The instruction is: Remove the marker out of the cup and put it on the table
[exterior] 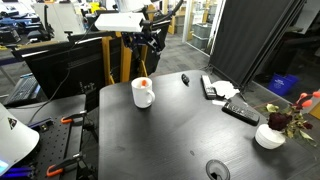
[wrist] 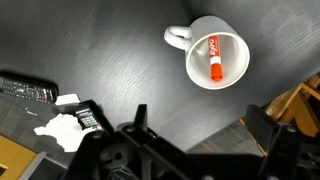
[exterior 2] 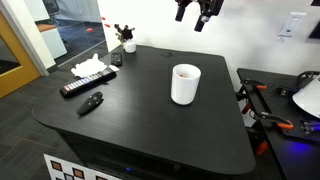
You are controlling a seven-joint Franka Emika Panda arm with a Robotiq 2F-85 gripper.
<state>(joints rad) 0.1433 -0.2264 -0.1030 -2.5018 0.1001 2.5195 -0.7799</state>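
Note:
A white cup [exterior: 143, 93] with a side handle stands on the black table [exterior: 170, 140]; it also shows in the other exterior view [exterior 2: 185, 83] and from above in the wrist view [wrist: 215, 52]. The red-orange marker [wrist: 213, 58] with a white section lies inside the cup; its orange tip shows in an exterior view [exterior: 144, 83]. My gripper [wrist: 205, 125] is open and empty, high above the table and well clear of the cup. It shows in both exterior views [exterior: 152, 35] [exterior 2: 199, 12].
A black remote [exterior 2: 87, 82], a small black object [exterior 2: 91, 103], white crumpled paper [exterior 2: 88, 67] and a low flowered bowl [exterior: 270, 135] sit on the table. A round grommet [exterior: 217, 171] is set in the tabletop. Clamps [exterior 2: 262, 118] lie beside the table edge.

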